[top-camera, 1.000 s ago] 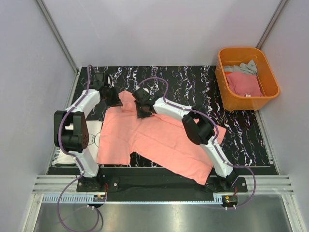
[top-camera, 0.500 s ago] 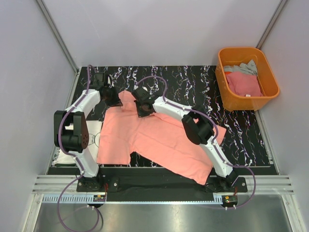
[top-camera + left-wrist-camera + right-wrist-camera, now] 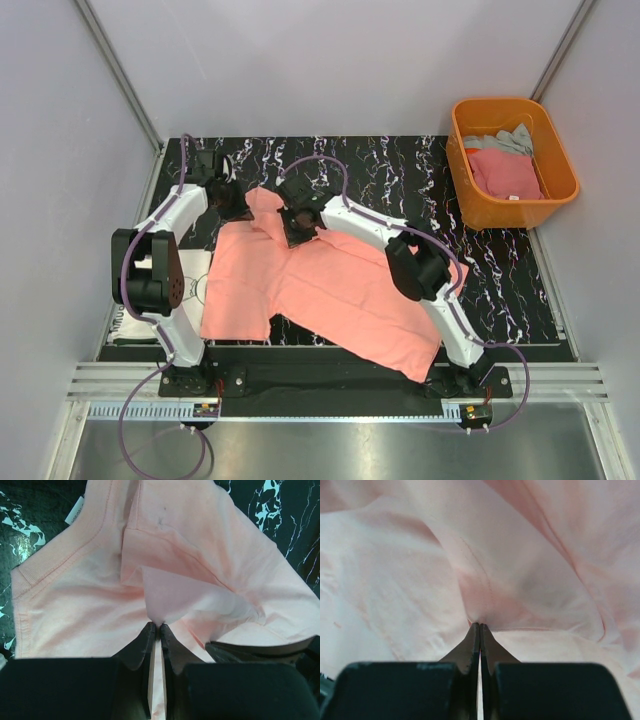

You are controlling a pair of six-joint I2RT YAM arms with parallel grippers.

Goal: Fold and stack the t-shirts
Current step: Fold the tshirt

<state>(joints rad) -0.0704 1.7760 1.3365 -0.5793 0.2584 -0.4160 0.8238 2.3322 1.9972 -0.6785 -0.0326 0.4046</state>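
A salmon-pink t-shirt (image 3: 330,290) lies spread across the black marbled table, rumpled toward its far edge. My left gripper (image 3: 238,207) is at the shirt's far left corner. In the left wrist view its jaws (image 3: 160,626) are shut on a raised fold of the pink cloth (image 3: 75,590), close to the ribbed collar and its white label (image 3: 75,517). My right gripper (image 3: 297,228) sits just right of it on the shirt's far edge. Its jaws (image 3: 480,625) are shut on a pinch of the same cloth (image 3: 395,580). A white t-shirt with black print (image 3: 195,285) lies flat at the left, partly under the left arm.
An orange plastic tub (image 3: 515,212) stands off the table's back right corner, holding a deeper pink tee (image 3: 505,172) and a grey tee (image 3: 505,140). Grey walls close in on the left, back and right sides. The right arm stretches across the pink shirt.
The right gripper has shut on the pink shirt's cloth, and its arm has shifted slightly right. The left gripper keeps its hold and has not moved.
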